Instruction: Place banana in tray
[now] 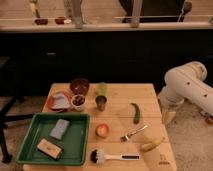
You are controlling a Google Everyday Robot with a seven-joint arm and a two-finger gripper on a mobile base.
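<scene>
The yellow banana [151,144] lies on the wooden table [120,97] near its front right corner, just right of a fork [133,133]. The dark green tray [79,141] sits at the front left and holds a grey sponge [59,128] and a tan block [49,148]. My white arm [187,85] hangs off the table's right side. My gripper [168,116] points down beside the right table edge, above and right of the banana, apart from it.
A dark green curved vegetable [135,112] lies mid-right. A peach-coloured fruit [102,130] and a white-handled brush [114,156] lie near the front. Bowls [79,86], cups [101,102] and an orange-rimmed plate [58,100] stand at the back left. A dark counter runs behind.
</scene>
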